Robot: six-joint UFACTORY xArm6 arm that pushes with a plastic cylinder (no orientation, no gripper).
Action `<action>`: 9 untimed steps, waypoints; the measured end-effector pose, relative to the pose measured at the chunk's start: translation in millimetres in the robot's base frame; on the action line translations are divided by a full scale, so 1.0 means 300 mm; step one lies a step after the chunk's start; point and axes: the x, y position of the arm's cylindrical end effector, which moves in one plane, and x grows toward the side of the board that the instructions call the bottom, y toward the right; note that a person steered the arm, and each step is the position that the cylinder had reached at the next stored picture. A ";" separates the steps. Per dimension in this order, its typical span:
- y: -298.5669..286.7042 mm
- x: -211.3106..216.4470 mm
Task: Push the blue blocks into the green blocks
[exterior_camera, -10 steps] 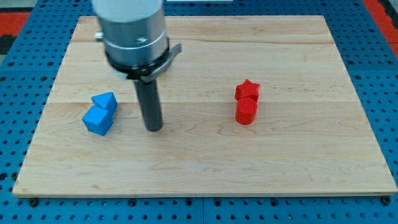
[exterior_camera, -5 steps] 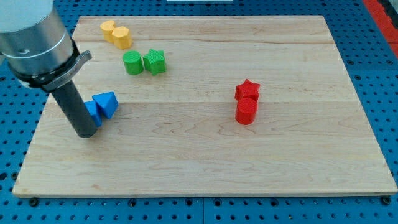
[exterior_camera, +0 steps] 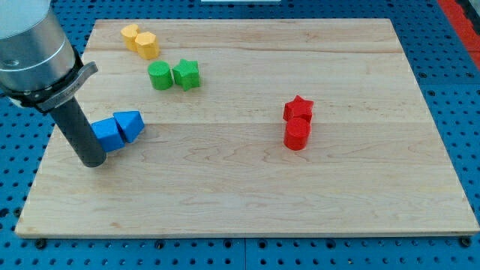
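Two blue blocks lie touching at the view's left: a blue cube [exterior_camera: 107, 134] and a blue triangular block [exterior_camera: 130, 125] to its right. Two green blocks sit above them, a green cylinder [exterior_camera: 159, 76] touching a green star-shaped block [exterior_camera: 186, 74]. My tip [exterior_camera: 91, 161] rests on the board just left of and below the blue cube, close against its lower left side. The rod hides part of the cube's left edge.
Two yellow blocks [exterior_camera: 140, 40] lie touching near the view's top left. A red star block [exterior_camera: 298, 109] and a red cylinder [exterior_camera: 297, 134] sit together right of centre. The wooden board [exterior_camera: 247, 202] lies on a blue pegboard.
My tip swung from right of the blue blocks to their lower left side. The arm body no longer hides the green and yellow blocks. The blue cube has shifted a little up.
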 end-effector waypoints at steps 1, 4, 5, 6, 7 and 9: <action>0.034 -0.002; 0.188 -0.177; 0.252 -0.229; 0.307 -0.352; 0.243 -0.162; -0.131 -0.091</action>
